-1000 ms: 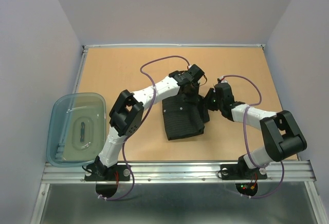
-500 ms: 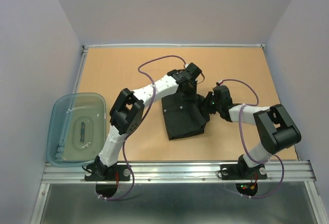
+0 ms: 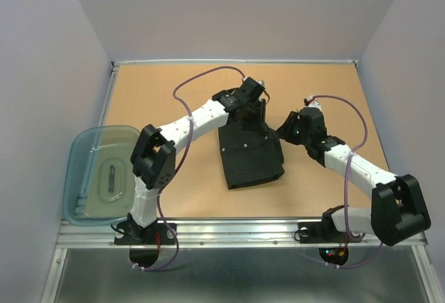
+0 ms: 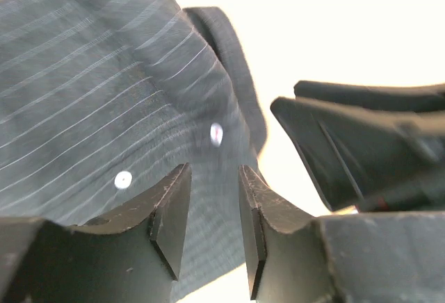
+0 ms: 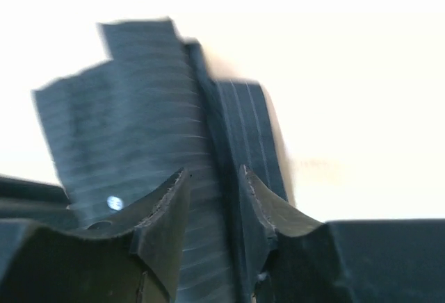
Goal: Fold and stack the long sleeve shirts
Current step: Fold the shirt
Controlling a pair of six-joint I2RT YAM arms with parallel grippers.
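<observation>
On the tabletop (image 3: 160,94): shirt (image 3: 250,157) lies folded, near the centre.
My left claw (image 4: 212,178): released, empty, over the shirt's far edge.
My right claw (image 5: 212,178): released, empty, just right of the shirt.
Risk: a finger snagging cloth could drag the fold open.

The tan table (image 3: 160,94) carries a folded black shirt (image 3: 250,158) and a tub (image 3: 87,146).
</observation>
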